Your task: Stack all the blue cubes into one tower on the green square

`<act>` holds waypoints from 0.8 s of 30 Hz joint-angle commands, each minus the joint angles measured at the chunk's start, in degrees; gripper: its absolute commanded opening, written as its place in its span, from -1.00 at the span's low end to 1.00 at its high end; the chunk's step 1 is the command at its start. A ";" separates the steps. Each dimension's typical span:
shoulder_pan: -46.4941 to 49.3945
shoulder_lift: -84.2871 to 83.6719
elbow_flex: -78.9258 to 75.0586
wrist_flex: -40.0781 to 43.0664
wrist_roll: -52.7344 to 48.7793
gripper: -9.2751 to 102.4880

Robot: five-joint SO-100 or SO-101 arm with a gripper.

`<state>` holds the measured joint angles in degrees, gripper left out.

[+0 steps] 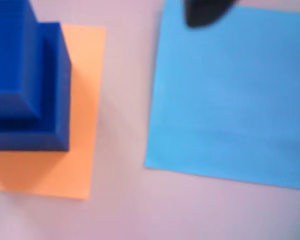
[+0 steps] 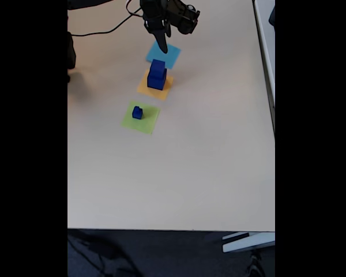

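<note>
Two dark blue cubes are stacked, the medium cube (image 1: 12, 55) on the large cube (image 1: 52, 100), and they rest on an orange-yellow square (image 1: 82, 115). In the fixed view this stack (image 2: 156, 75) stands on the far part of the table. A small blue cube (image 2: 137, 112) sits alone on the green square (image 2: 147, 121), nearer the camera. My gripper (image 2: 162, 46) hangs over the light blue square (image 2: 168, 56), just beyond the stack and apart from it. A dark fingertip (image 1: 205, 12) shows at the top of the wrist view. Nothing is seen in the gripper, and its jaw gap is not readable.
The light blue paper square (image 1: 230, 95) lies to the right of the orange one in the wrist view. A black cable (image 2: 112, 26) runs across the far left of the beige table (image 2: 207, 167). The table's near edge and right edge are in view.
</note>
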<state>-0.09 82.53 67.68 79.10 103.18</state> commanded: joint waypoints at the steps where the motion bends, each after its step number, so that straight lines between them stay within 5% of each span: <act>1: -0.35 0.88 1.67 -3.43 -0.35 -0.37; 24: 2.64 2.29 11.07 -6.59 -2.02 -0.16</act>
<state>1.49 82.53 77.96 74.79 102.57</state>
